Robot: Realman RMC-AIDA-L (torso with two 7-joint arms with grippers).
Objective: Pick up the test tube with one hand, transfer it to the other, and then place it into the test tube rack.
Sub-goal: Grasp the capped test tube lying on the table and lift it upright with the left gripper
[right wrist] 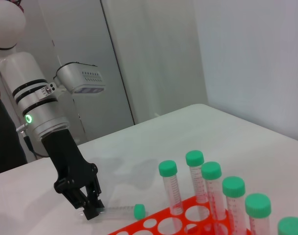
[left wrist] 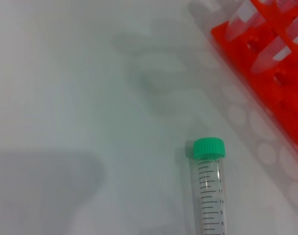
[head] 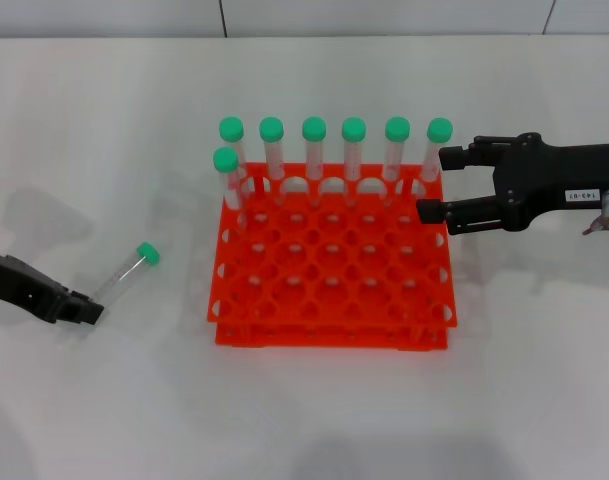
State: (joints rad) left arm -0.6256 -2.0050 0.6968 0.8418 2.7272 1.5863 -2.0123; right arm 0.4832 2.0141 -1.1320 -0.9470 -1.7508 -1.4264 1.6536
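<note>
I observe the test tube [head: 129, 269] lying flat on the worktop [head: 104, 140] at the rack's [head: 329, 275] 9 o'clock, long axis diagonal, green cap toward 1 o'clock. The left tool [head: 84, 311] pinches its tapered end; the right tool [head: 436, 183], fingers spread, hovers at the rack's 2 o'clock.

Tabletop [head: 314, 410]: I see a smooth, matt white surface with soft shadows.
Test tube rack [head: 329, 335]: glossy orange-red plastic, moulded.
Test tube [head: 127, 270], lower left of the head view: clear smooth plastic printed with black marks, ribbed green plastic cap.
Standing tubes [head: 313, 155]: the same clear plastic, green caps.
Left hand [head: 79, 310]: matt black plastic.
Right hand [head: 434, 185]: matt black, white paper-like label.
Left arm [right wrist: 38, 110]: smooth white shell, slightly shiny.
</note>
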